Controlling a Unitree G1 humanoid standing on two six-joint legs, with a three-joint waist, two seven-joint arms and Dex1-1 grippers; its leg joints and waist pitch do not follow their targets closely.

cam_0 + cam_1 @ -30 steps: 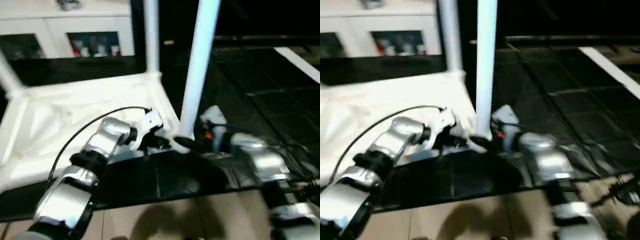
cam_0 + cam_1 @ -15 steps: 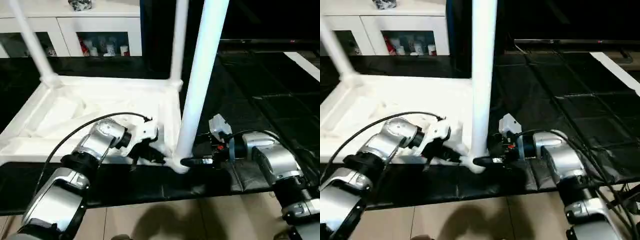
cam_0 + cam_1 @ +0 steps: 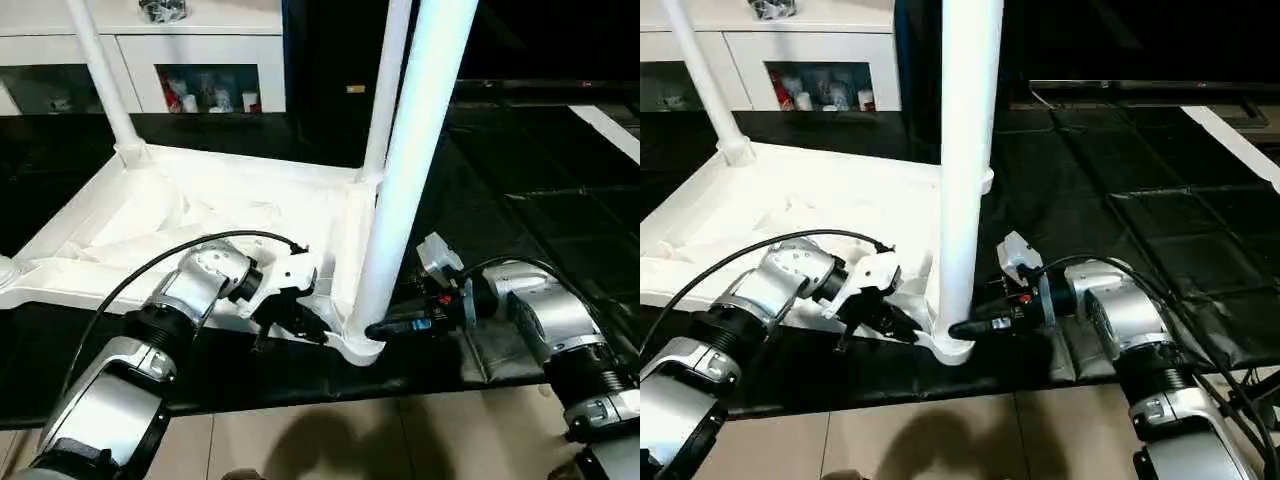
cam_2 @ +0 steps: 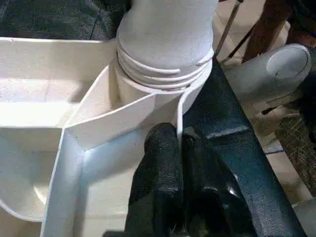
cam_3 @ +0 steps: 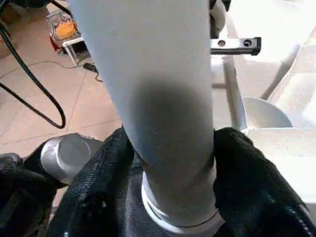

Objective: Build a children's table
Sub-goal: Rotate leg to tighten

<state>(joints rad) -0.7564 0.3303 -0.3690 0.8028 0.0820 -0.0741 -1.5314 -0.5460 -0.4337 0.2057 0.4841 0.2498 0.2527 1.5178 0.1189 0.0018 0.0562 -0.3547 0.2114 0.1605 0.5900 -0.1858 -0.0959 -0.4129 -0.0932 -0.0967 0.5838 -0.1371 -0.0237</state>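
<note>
Nearest, the beige tiled floor [image 3: 330,440] runs along the lower edge of the head views, with a black mat [image 3: 520,200] beyond it. On the mat lies the tabletop [image 3: 150,215], white plastic, underside up, ribs exposed.

At its near corner, closest to the robot, the corner socket [image 3: 358,345] carries the near leg [image 3: 410,170], a white tapered tube standing upright. In the left wrist view the leg's threaded base [image 4: 165,64] sits in the socket.

The left gripper [image 3: 300,322] is at the tabletop's near rim just beside that socket. In the left wrist view its jaws are clenched on the thin white rim wall [image 4: 178,118], fingers [image 4: 160,168] pressed together either side of it.

The right gripper [image 3: 385,328] reaches in from the robot's right to the foot of the near leg. In the right wrist view its jaws are grasping the leg just above the socket, one black finger [image 5: 96,192] on each side of the tube.

Farther back, a second leg [image 3: 388,90] stands upright at the far right corner and a third leg [image 3: 100,80] at the far left corner, tilted slightly.

Beyond the mat stands a white cabinet [image 3: 215,50] with glass doors.
</note>
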